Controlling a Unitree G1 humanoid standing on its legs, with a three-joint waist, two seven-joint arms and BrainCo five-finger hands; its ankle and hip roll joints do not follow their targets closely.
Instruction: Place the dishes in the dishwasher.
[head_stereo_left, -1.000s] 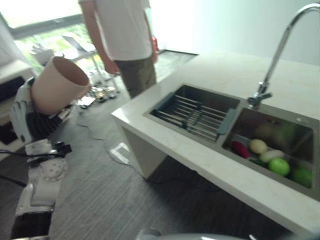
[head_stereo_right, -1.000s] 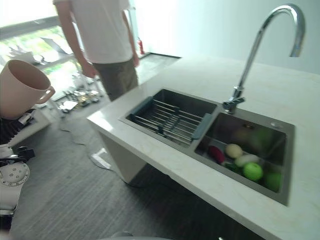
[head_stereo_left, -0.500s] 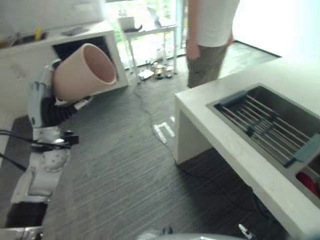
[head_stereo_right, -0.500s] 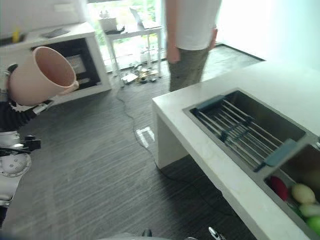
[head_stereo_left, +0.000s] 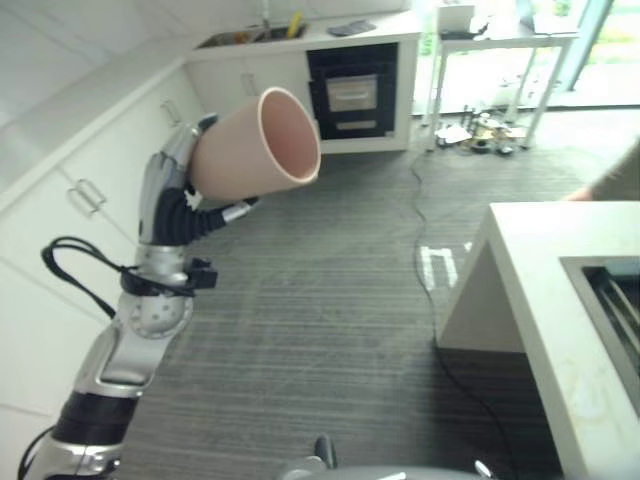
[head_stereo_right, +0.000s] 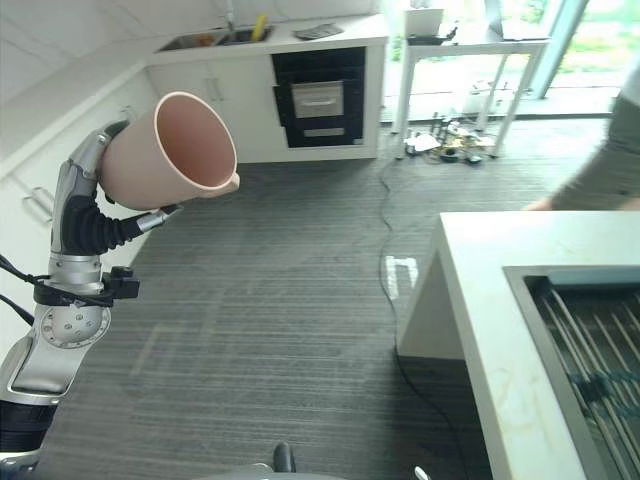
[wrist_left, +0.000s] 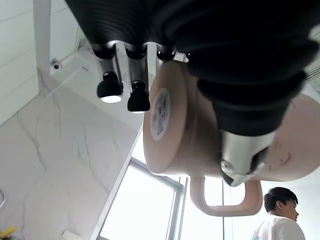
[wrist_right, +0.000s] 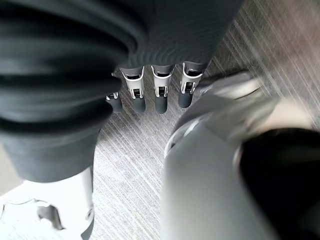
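A big pale pink mug (head_stereo_left: 255, 145) is held up in the air at the left, lying sideways with its open mouth toward the room. My left hand (head_stereo_left: 168, 200) is shut on it. In the left wrist view the fingers (wrist_left: 122, 87) lie along one side of the mug (wrist_left: 175, 125) and the thumb (wrist_left: 240, 160) presses the other side, with the handle (wrist_left: 225, 200) hanging free. My right hand (wrist_right: 155, 95) hangs over the grey floor with relaxed fingers and nothing in it.
A black built-in appliance (head_stereo_right: 320, 100) sits in the white cabinets at the far wall. More white cabinets (head_stereo_left: 70, 190) run along the left. The white island (head_stereo_right: 500, 300) with its sink rack (head_stereo_right: 590, 340) stands at the right, a person's arm (head_stereo_right: 600, 180) behind it.
The whole view has swung left: the island and sink slid to the right edge and the far cabinets came into sight. The mug stays in my left hand.
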